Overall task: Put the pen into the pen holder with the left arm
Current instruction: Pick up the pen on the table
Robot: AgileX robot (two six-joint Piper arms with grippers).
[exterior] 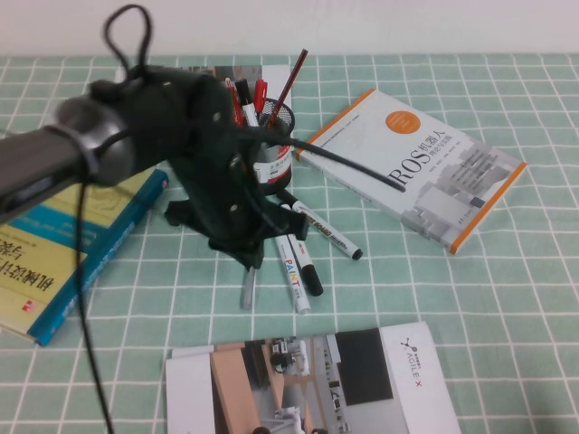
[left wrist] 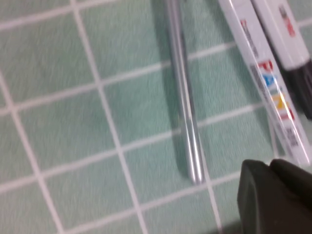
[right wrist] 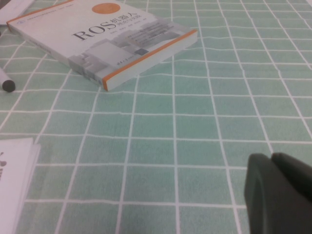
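Two arms belong to this rig, but only the left arm point(exterior: 136, 127) is showing in the high view, reaching over the green checked cloth point(exterior: 507, 298) with its left gripper point(exterior: 237, 253) hanging low among the scattered pens. Farthest out on the gripper's left side, a blue-and-yellow book point(exterior: 63, 253) is lying flat. Directly under the gripper, the pen point(left wrist: 185, 107) is resting on the cloth, its lower end poking out just below the fingertips in the high view; from the left wrist view it is lying untouched, one dark fingertip point(left wrist: 273, 195) sitting close beside its tip, so nothing is being pinched yet, and those fingers are pressed together. Just to the gripper's right, the white markers point(exterior: 298, 262) are lying fanned out, clearly apart from the pen. Behind and slightly right of the gripper, the pen holder point(exterior: 274, 149) is standing upright, already holding several red pens. Further right, a ROS book point(exterior: 425, 172) is lying well apart, and a brochure point(exterior: 317, 384) is sitting nearer the camera. Judging by looks, the pen is light, stiff, smooth and likely slippery, prone to rolling; pinching across the barrel near its middle, clear of the markers, seems soundest. The right gripper point(right wrist: 280, 192) is hovering over bare cloth, away from the pens; its fingers are pressed together too.
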